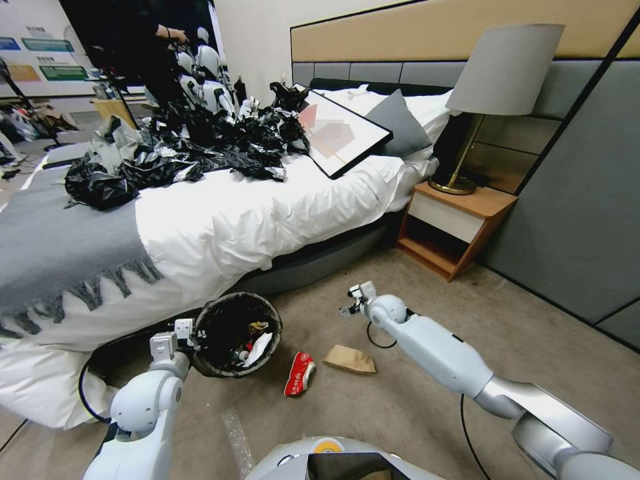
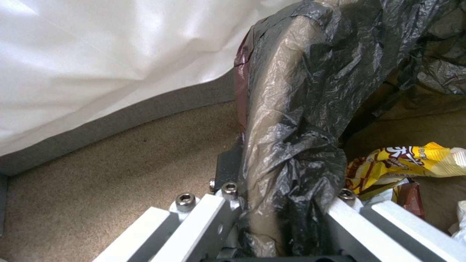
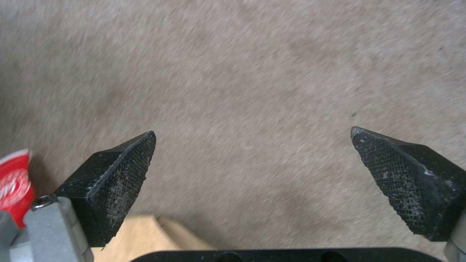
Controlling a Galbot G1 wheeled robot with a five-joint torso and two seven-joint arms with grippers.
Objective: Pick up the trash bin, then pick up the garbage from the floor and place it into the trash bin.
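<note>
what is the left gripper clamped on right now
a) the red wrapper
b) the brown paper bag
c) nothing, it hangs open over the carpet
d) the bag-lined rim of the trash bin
d: the left gripper closes on the black liner over the rim of the trash bin, while the brown paper bag and red wrapper lie loose on the carpet.
</note>
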